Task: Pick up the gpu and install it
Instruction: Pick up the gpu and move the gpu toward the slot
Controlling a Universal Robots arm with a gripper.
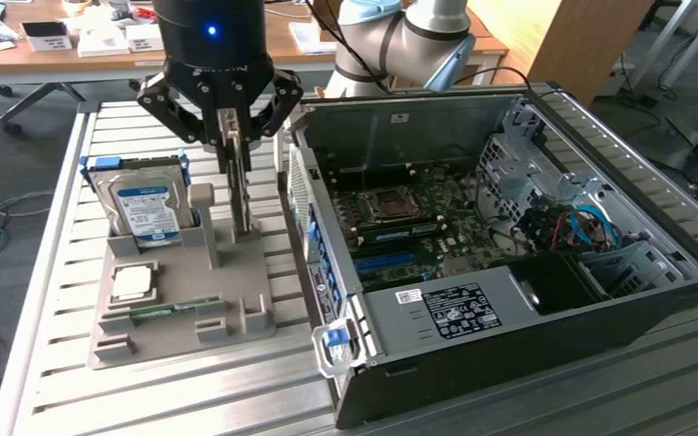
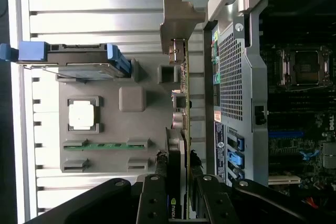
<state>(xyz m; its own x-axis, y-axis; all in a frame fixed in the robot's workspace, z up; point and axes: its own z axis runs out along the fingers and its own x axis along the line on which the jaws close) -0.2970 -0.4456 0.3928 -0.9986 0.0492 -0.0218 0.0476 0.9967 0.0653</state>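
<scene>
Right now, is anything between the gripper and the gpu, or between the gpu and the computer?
Nothing visible separates the gripper from the gpu, directly beneath it. The computer case's rear wall stands between the gpu and the motherboard.

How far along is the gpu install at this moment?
Done: the reach and grip; the gripper is shut on the gpu. In hand: the card, standing on edge in the grey holder, not visibly lifted. Left: the install; the motherboard in the open computer case holds no gpu yet.
</scene>
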